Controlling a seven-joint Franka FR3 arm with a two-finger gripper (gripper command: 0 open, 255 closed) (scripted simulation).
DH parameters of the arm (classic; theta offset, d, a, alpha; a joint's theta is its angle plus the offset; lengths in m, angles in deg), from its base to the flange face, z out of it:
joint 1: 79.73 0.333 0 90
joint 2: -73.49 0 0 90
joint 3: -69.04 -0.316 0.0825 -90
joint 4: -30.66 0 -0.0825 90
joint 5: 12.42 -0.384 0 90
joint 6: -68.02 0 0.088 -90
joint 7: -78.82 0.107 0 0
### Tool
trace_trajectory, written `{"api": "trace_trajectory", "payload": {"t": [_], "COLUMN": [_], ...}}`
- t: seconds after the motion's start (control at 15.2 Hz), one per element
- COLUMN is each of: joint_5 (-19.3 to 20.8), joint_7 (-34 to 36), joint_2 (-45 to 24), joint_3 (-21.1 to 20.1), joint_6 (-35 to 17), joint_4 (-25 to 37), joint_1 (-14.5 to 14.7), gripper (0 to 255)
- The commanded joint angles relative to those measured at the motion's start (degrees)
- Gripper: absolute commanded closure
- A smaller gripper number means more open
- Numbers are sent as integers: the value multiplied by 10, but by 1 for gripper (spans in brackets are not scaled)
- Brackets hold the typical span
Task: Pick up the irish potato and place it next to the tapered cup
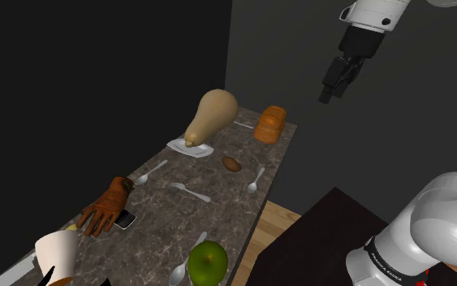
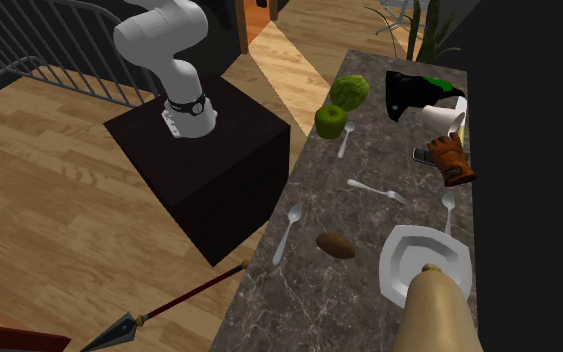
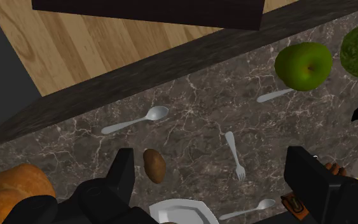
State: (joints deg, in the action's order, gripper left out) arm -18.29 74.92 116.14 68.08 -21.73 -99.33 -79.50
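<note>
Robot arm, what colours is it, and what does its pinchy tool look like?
The arm is white and rounded, with dark joints and a black band with small white lettering near its base. The tool is all black, with two blocky fingers.

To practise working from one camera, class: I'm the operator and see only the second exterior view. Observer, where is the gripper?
Observer: In the shoulder view the gripper hangs high above the table, well clear of everything on it.
Operator: Is it open, and is it holding anything?
Observer: Open and holding nothing. The wrist view shows its fingers apart, and the potato lies on the table nearer one finger.
</note>
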Motion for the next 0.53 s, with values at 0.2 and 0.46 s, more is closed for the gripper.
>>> {"api": "trace_trajectory", "payload": {"t": [0.2, 0.46], "joint_5": [3, 7], "joint_7": [-1, -1], "joint_2": [-24, -69], "joint_3": [-8, -19], "joint_6": [-62, -145], "joint_4": [-34, -69], "joint_1": [0, 0], "gripper": [0, 0]}}
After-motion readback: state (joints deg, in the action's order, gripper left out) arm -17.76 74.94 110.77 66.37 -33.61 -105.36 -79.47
